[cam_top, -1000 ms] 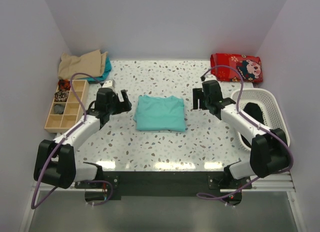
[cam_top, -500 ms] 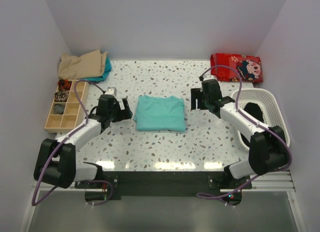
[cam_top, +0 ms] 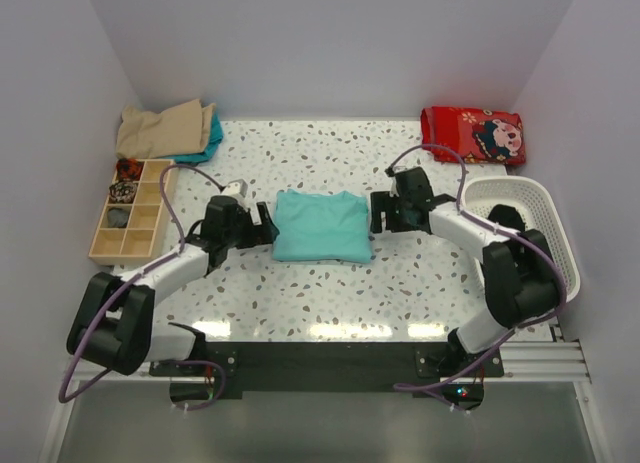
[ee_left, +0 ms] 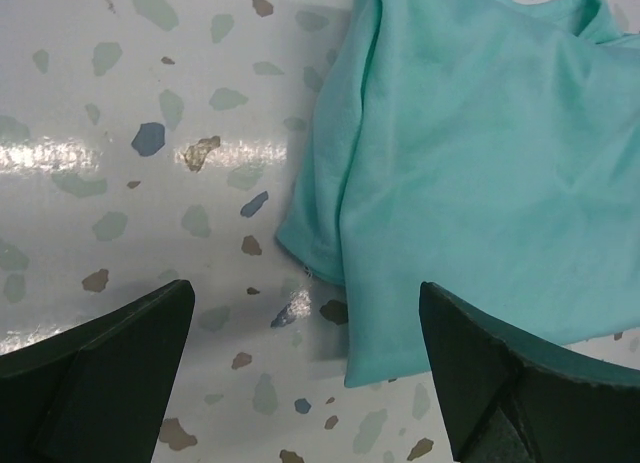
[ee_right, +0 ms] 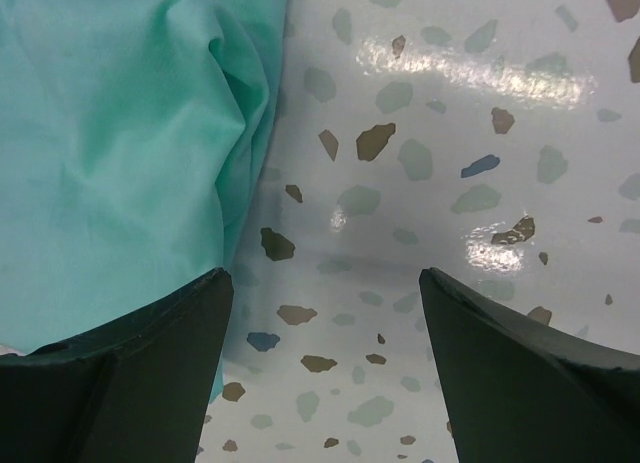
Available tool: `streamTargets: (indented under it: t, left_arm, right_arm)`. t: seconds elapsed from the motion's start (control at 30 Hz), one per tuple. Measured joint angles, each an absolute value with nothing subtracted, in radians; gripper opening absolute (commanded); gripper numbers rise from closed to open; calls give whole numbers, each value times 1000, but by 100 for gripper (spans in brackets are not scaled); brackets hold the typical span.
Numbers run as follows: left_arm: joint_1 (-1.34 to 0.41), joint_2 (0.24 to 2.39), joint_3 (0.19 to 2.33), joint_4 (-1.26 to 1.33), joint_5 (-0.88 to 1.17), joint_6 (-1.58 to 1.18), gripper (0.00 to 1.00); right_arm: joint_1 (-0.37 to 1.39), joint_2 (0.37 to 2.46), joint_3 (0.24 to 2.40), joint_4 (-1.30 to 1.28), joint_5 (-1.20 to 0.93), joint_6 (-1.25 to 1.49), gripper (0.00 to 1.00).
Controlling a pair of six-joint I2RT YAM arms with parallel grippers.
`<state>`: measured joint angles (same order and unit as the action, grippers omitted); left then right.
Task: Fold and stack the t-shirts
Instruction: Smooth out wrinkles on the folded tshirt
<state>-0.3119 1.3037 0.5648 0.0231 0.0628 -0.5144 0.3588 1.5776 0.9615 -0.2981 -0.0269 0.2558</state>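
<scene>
A teal-green t-shirt point(cam_top: 320, 226) lies folded into a rectangle at the middle of the table. My left gripper point(cam_top: 265, 226) is open at its left edge; in the left wrist view the shirt's point(ee_left: 470, 163) near corner lies between the two fingers point(ee_left: 100, 368). My right gripper point(cam_top: 377, 215) is open at the shirt's right edge; in the right wrist view the shirt point(ee_right: 120, 153) lies by the left finger point(ee_right: 120, 373). A tan shirt point(cam_top: 160, 128) on a teal one point(cam_top: 212, 135) sits at the back left. No black shirt shows clearly.
A wooden compartment tray point(cam_top: 128, 213) with small items stands at the left. A white laundry basket point(cam_top: 525, 223) with something dark inside stands at the right. A red patterned cloth point(cam_top: 472, 133) lies at the back right. Walls close in on three sides.
Both grippers have moved inward and down to the teal shirt's left and right edges. The shirt has not moved.
</scene>
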Motion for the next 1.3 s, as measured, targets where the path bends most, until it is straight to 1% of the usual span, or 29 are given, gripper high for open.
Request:
streamTargets:
  t: [0.23, 0.47, 0.57, 0.6, 0.67, 0.7, 0.77, 0.8, 0.83, 0.87, 0.93, 0.97, 1.0, 1.07, 1.13, 1.17, 1.23, 1.27, 1.3]
  left_arm:
    - [-316, 1413, 544, 229, 165, -513, 94]
    - [-322, 1507, 525, 364, 255, -516, 89]
    - [-329, 1528, 507, 426, 277, -517, 83]
    - [-332, 1533, 504, 439, 283, -518, 71]
    - [-337, 1548, 498, 470, 296, -529, 55]
    - [-340, 1559, 497, 481, 304, -535, 39]
    - [-344, 1582, 495, 494, 321, -546, 26]
    - [-345, 1591, 492, 499, 331, -550, 10]
    - [-347, 1595, 491, 500, 338, -557, 1]
    - [-350, 1596, 489, 502, 345, -563, 0]
    - [-356, 1594, 486, 511, 354, -564, 0]
    - [-357, 1594, 485, 511, 355, -566, 7]
    - [-359, 1593, 485, 511, 354, -566, 20]
    - [-361, 1588, 484, 502, 351, -568, 51]
    - [-361, 1583, 485, 485, 346, -559, 63]
    - [-361, 1575, 486, 482, 347, -564, 77]
    - [-363, 1541, 495, 444, 317, -548, 79]
    - [-364, 1520, 500, 416, 292, -542, 90]
    - [-364, 1489, 508, 371, 248, -530, 92]
  right_arm:
    - [359, 1632, 942, -280, -69, 270, 80]
    - [359, 1638, 941, -268, -76, 273, 80]
    - [359, 1642, 941, -262, -84, 273, 81]
    - [359, 1645, 941, -260, -89, 273, 81]
    - [359, 1654, 941, -258, -97, 273, 81]
    - [359, 1658, 941, -255, -98, 273, 81]
    - [359, 1672, 941, -253, -101, 273, 81]
    - [359, 1678, 941, -253, -102, 271, 81]
    - [359, 1678, 941, -246, -105, 273, 81]
    - [359, 1681, 941, -242, -110, 272, 81]
    - [359, 1681, 941, -236, -123, 272, 80]
    - [359, 1681, 941, -235, -125, 272, 81]
    - [359, 1682, 941, -233, -128, 272, 81]
    - [359, 1682, 941, -229, -131, 272, 81]
    - [359, 1682, 941, -228, -134, 272, 81]
    - [359, 1682, 941, -229, -134, 271, 81]
    - [359, 1682, 941, -229, -134, 271, 81]
    - [359, 1682, 941, -229, -131, 271, 81]
    - [359, 1679, 941, -232, -125, 270, 82]
